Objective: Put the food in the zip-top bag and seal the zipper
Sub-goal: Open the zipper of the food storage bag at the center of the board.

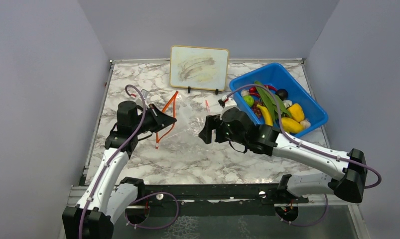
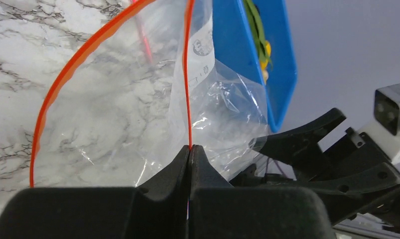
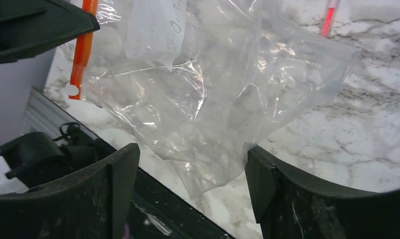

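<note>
The clear zip-top bag (image 1: 185, 117) hangs between my two grippers at mid table, its mouth gaping. My left gripper (image 1: 172, 119) is shut on the red-orange zipper strip (image 2: 189, 74) and holds one lip up; the other lip curves away to the left (image 2: 63, 79). My right gripper (image 1: 207, 130) is open, its fingers (image 3: 113, 184) either side of the bag's crumpled bottom corner (image 3: 207, 124), which touches the right finger. The bag looks empty. The food (image 1: 275, 107), yellow pepper, banana, green pod, mushrooms and dark pieces, lies in the blue bin (image 1: 307, 102).
A framed whiteboard (image 1: 199, 67) stands at the back centre. A small red-and-white pen (image 1: 206, 104) lies behind the bag. The blue bin also shows in the left wrist view (image 2: 237, 45). The table's left metal rail (image 1: 99, 124) is close to the left arm.
</note>
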Controlling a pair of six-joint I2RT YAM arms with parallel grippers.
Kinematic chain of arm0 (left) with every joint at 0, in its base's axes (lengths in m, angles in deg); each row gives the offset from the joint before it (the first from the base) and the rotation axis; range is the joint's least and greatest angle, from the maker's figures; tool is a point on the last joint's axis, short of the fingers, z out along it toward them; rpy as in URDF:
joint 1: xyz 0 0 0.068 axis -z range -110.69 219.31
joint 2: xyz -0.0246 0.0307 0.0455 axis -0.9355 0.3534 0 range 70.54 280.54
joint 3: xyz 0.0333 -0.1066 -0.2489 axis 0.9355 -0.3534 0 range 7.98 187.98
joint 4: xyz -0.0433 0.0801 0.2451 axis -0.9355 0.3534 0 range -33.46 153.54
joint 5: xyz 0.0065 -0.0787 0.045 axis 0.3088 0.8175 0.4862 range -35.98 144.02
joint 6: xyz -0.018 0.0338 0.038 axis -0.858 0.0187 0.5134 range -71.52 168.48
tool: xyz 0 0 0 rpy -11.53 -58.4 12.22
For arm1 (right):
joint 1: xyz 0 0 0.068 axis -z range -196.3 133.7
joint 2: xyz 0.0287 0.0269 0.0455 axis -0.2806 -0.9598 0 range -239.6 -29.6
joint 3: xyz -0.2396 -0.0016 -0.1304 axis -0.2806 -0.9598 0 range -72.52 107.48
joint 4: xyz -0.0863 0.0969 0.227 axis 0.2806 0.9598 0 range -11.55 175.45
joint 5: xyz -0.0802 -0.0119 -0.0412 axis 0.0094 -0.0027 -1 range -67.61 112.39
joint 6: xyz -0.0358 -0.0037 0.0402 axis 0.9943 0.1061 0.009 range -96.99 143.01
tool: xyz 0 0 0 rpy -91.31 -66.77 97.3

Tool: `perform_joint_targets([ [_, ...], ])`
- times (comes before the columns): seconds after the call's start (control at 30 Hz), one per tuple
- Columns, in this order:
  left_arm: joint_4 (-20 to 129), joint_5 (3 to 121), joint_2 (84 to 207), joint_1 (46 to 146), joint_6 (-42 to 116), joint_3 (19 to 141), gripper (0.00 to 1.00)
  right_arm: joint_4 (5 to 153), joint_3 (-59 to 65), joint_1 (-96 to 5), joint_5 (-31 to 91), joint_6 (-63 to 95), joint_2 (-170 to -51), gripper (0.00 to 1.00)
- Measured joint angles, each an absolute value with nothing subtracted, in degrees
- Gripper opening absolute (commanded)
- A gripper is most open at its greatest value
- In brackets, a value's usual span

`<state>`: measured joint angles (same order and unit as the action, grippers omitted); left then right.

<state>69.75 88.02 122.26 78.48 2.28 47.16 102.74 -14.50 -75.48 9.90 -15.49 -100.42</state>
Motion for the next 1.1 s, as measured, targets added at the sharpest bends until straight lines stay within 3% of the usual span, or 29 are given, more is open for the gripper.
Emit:
perform_joint_targets([
  [0.33, 68.5, 84.3, 118.5, 79.5, -8.7, 46.0, 0.0, 107.0, -4.4, -78.6, 8.5, -25.9, -105.6, 0.75],
  [0.37, 68.5, 83.3, 118.2, 79.5, -9.3, 46.0, 0.0, 112.1, -1.3, -79.5, 3.6, -27.0, -105.6, 0.75],
  [0.77, 69.0, 79.3, 119.2, 81.1, -9.5, 46.0, 0.0, 120.8, 0.5, -81.7, -3.5, -29.9, -104.3, 0.71],
  [1.1, 70.0, 76.4, 119.4, 81.6, -7.5, 46.0, 0.0, 134.0, 13.5, -83.0, -13.7, -31.0, -106.5, 0.71],
])
